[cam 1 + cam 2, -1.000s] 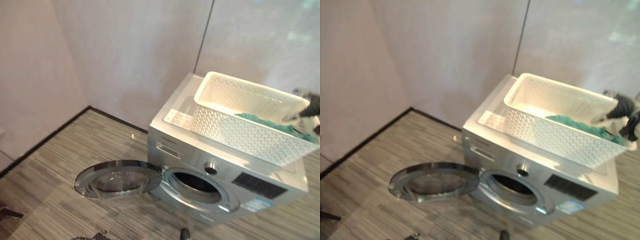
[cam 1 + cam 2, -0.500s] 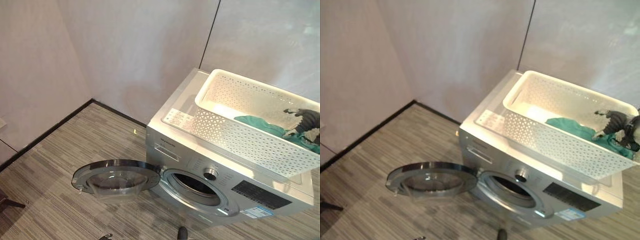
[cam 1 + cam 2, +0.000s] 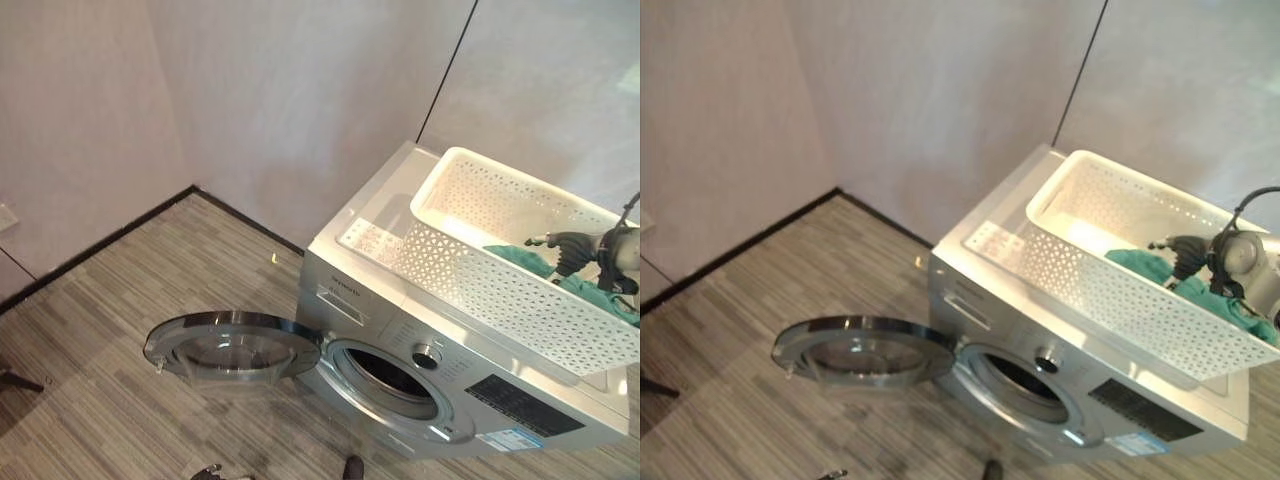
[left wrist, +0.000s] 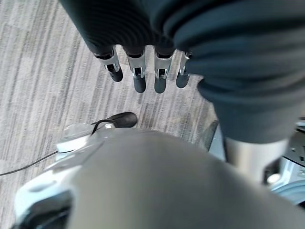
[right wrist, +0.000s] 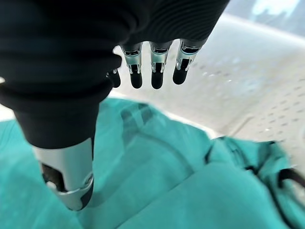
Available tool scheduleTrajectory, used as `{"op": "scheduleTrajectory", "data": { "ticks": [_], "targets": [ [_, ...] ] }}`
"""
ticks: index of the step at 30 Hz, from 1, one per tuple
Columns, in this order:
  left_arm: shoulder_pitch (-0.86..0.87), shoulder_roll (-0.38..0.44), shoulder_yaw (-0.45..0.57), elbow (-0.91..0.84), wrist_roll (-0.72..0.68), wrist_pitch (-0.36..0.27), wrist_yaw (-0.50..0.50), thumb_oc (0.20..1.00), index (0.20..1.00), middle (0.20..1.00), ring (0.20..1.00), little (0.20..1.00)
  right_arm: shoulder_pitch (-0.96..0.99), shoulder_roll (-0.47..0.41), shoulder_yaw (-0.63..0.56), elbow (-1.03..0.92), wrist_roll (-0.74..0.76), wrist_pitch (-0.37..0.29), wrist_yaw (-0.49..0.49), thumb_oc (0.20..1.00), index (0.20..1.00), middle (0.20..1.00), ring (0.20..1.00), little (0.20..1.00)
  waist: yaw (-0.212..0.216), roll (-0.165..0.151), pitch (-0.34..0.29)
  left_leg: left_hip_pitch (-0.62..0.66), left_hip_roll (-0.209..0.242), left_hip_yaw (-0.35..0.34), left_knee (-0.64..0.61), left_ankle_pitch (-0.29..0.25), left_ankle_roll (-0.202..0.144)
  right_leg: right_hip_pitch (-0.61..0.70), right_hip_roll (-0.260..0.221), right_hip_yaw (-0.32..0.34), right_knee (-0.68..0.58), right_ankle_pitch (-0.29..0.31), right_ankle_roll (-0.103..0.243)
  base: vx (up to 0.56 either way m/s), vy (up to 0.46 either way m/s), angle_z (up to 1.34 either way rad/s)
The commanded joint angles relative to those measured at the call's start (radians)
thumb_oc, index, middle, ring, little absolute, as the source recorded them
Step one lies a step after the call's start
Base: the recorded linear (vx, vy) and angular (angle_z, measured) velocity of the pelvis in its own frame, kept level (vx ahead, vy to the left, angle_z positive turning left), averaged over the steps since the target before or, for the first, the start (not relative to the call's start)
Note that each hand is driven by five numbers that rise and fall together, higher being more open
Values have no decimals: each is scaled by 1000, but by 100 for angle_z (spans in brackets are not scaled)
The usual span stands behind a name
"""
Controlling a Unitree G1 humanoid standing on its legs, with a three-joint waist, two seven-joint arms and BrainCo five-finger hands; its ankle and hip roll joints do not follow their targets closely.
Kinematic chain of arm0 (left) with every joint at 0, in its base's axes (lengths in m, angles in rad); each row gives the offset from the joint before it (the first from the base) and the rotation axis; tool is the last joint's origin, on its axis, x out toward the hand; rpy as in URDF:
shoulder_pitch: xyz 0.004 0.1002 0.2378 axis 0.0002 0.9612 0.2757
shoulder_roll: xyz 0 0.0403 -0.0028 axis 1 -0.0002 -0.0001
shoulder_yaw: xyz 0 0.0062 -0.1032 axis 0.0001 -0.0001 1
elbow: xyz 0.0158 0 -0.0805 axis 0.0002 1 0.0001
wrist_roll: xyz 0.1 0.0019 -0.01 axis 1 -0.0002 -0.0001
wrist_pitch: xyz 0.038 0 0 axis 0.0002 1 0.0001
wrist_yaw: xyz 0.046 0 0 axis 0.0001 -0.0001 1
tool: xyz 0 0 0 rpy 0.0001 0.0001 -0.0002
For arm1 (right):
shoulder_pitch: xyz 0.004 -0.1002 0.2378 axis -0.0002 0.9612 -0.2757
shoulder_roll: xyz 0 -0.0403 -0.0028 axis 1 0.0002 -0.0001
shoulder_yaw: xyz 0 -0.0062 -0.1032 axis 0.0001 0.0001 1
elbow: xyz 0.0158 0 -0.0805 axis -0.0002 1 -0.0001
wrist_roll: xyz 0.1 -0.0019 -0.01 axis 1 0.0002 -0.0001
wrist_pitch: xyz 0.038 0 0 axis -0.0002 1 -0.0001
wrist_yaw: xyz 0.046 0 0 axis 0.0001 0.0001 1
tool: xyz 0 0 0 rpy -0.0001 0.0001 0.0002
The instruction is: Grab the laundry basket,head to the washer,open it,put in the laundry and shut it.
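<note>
A silver front-loading washer [image 3: 400, 330] stands against the pale wall [image 3: 280, 100], set at an angle to it, with striped grey floor [image 3: 120, 300] lying open to its left and in front. Its round door [image 3: 232, 345] is swung fully out to the left on its hinge, hanging low over the floor, and the dark drum opening [image 3: 388, 372] faces the open floor. A strip of the washer's flat top shows bare along the front edge and at the left end.

The white perforated laundry basket [image 3: 480, 275] sits on top of the washer, its long side running along the lid and its right end reaching past the washer's right edge. Teal laundry [image 3: 1140, 265] lies inside, towards the right end.

The right hand [image 3: 562, 246] hangs over the basket's right part, above the cloth. In the right wrist view its fingers [image 5: 155, 71] point down at a slant, relaxed and holding nothing, just above the teal fabric [image 5: 157, 186].

The left hand [image 4: 143, 71] hangs over the bare floor, fingers straight and empty
</note>
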Motion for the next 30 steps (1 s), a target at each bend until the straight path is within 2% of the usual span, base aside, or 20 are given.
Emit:
{"op": "scheduleTrajectory", "data": {
  "ticks": [1, 9, 12, 13, 25, 26, 27, 28, 30],
  "targets": [
    [-33, -23, -33, 5, -34, -25, -23, 1000, 1000, 1000, 1000, 1000, -59, -54, 84, -42, -21, -2, 52, 1000, 1000, 1000, 1000, 1000, 29, -29, 81, -28, 56, 62, 11, 18, -25, 12, -21, -28, 59, -107, 36, -16, -11, 17],
    [-48, -23, -19, -29, -91, -33, -25, 1000, 1000, 1000, 1000, 1000, 77, -108, 81, -114, -48, -17, 113, 1000, 1000, 1000, 1000, 1000, 21, -20, 127, -49, 60, 55, 9, 32, -32, -3, -21, -35, 67, -110, 31, -3, -6, 3],
    [-64, -29, -26, -51, -129, -39, -15, 1000, 1000, 1000, 1000, 1000, 195, -65, -9, -44, -93, -16, 99, 1000, 1000, 1000, 1000, 1000, 16, -2, 146, -68, 58, 50, 6, 40, -31, -21, -24, -38, 67, -106, 32, 0, 0, 0],
    [-76, -32, -42, -58, -134, -40, -10, 1000, 1000, 1000, 1000, 1000, 235, -13, -54, 17, -115, -12, 79, 1000, 1000, 1000, 1000, 1000, 15, 7, 155, -78, 56, 49, 6, 43, -30, -32, -27, -37, 69, -104, 31, 0, 0, 0],
    [-94, -39, -57, -61, -142, -40, 10, 1000, 1000, 1000, 1000, 1000, 316, 117, -196, 109, -162, 11, 1, 1000, 1000, 1000, 1000, 1000, -4, 37, 145, -100, 44, 67, 6, 41, -23, -59, -34, -25, 62, -94, 30, 4, 2, -1],
    [-92, -38, -53, -51, -133, -39, 14, 1000, 1000, 1000, 1000, 1000, 318, 128, -208, 109, -162, 11, -3, 523, 523, 523, 523, 523, -7, 39, 138, -95, 44, 73, 6, 36, -22, -56, -35, -22, 59, -94, 30, 33, 9, -2],
    [-91, -39, -49, -46, -125, -39, 15, 1000, 1000, 1000, 1000, 1000, 327, 125, -223, 104, -153, 11, -6, 310, 310, 310, 310, 310, -11, 41, 132, -92, 43, 75, 6, 33, -22, -54, -35, -20, 57, -95, 30, 45, 10, -2],
    [-88, -39, -47, -42, -121, -38, 12, 1000, 1000, 1000, 1000, 1000, 337, 127, -236, 106, -151, 14, -8, 200, 200, 200, 200, 200, -12, 41, 129, -89, 42, 75, 6, 31, -22, -51, -35, -20, 56, -95, 31, 35, 5, 0],
    [-83, -40, -41, -35, -109, -37, 12, 1000, 1000, 1000, 1000, 1000, 339, 125, -263, 96, -139, 15, -25, 200, 200, 200, 200, 200, -16, 42, 121, -82, 41, 77, 6, 26, -20, -45, -35, -19, 55, -96, 31, 15, 2, 0]
  ]
}}
